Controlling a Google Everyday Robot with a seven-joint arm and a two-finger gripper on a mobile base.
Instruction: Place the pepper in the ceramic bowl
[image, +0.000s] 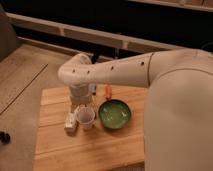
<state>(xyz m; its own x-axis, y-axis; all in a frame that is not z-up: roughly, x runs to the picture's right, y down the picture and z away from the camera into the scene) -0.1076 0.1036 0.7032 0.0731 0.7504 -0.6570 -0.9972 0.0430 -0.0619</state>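
The pepper (107, 90) is a small orange-red piece lying on the wooden table (55, 145), just behind the ceramic bowl (115, 114). The bowl is round, glossy green and stands right of the table's middle with nothing in it. My white arm reaches in from the right. Its wrist hangs over the table's back left part. The gripper (77, 106) points down below the wrist, left of the pepper and the bowl and just behind a small pale cup (86, 118). The wrist hides little of it.
A small white object (70, 122) lies left of the cup. A bit of blue (93, 89), perhaps a brush, shows beside the wrist near the pepper. A dark wall with a rail stands behind the table; floor lies to the left.
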